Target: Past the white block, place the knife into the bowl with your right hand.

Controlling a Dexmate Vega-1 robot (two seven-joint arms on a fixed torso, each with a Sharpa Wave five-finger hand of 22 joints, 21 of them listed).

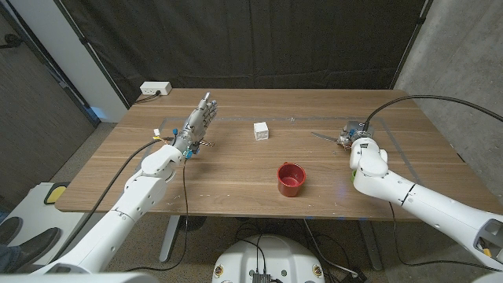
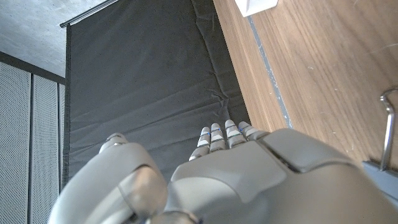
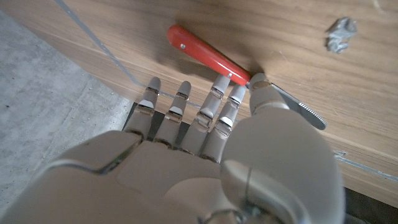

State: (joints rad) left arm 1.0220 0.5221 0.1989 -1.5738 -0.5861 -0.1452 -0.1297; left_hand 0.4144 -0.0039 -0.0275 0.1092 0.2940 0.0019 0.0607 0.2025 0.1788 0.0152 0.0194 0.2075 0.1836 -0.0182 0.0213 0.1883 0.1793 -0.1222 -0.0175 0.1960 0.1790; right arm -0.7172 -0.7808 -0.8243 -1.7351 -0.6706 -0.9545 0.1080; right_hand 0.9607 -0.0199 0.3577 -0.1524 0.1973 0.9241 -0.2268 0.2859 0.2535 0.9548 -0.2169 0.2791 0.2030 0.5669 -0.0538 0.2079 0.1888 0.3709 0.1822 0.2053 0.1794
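Right hand fingertips touch red-handled steel knife near wooden table right edge, not gripping; left hand spread.

The left robot hand is occupying the lower part of the left wrist view, showing its grey palm with the fingers extending straight and close together, holding nothing. Beyond the fingertips, a dark curtain is hanging. Beside the robot hand, the wooden tabletop is running along, with a strip of clear tape lying on it. A white block is sitting well ahead of the fingers on the tabletop. A metal wire loop is lying just beside the robot hand.
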